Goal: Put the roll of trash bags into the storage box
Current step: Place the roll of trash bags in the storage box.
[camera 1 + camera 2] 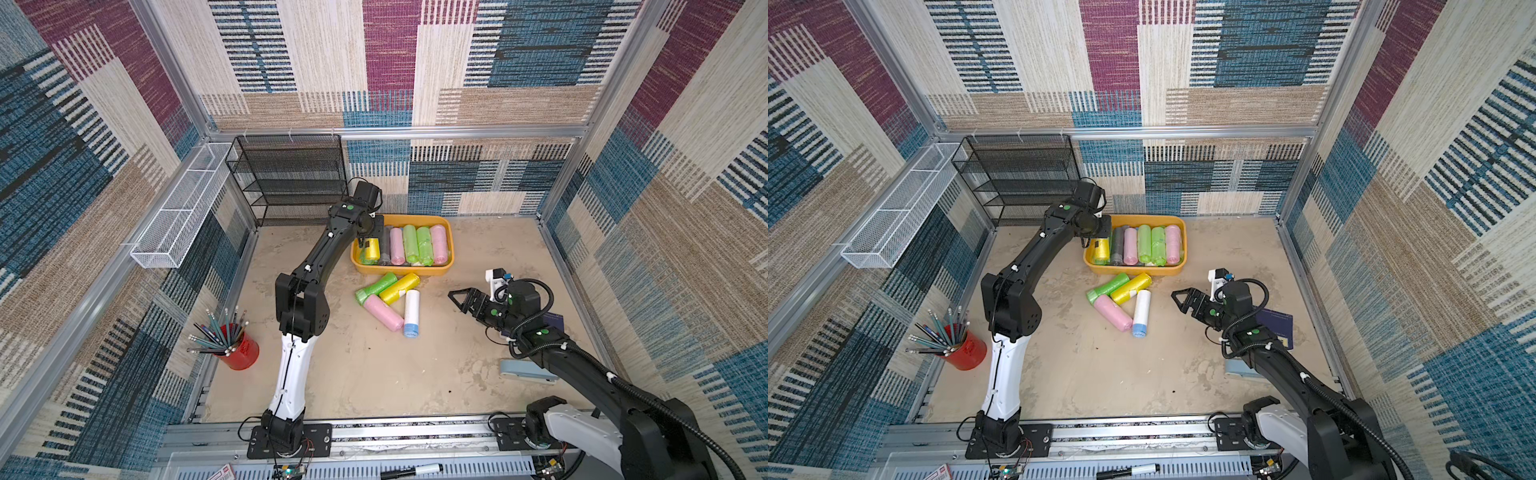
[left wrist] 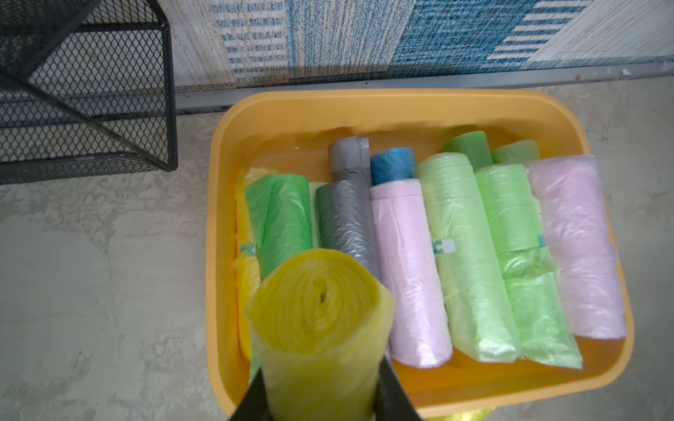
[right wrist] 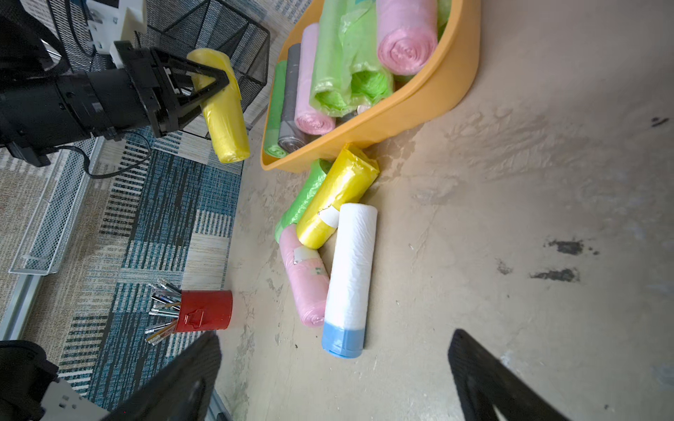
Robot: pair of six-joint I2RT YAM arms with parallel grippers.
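The storage box (image 1: pixel 403 272) is an orange-yellow tub by the back wall, holding several pink, green and grey rolls; both top views show it, its front wall (image 1: pixel 1133 271) included. My left gripper (image 1: pixel 368 240) is shut on a yellow roll of trash bags (image 1: pixel 370 250), hanging above the box's left end. In the left wrist view the yellow roll (image 2: pixel 321 320) sits between the black fingers (image 2: pixel 392 395), over the box rim (image 2: pixel 364 98). My right gripper (image 1: pixel 455 297) stands open and empty, right of the loose rolls.
Green (image 1: pixel 376 289), yellow (image 1: pixel 400 288), pink (image 1: pixel 383 312) and white (image 1: pixel 411 311) rolls lie in front of the box. A black mesh rack (image 1: pixel 286 178) and a white wire basket (image 1: pixel 183 208) stand back left. A red pencil cup (image 1: pixel 239 347) is front left, a blue stapler (image 1: pixel 525 370) front right.
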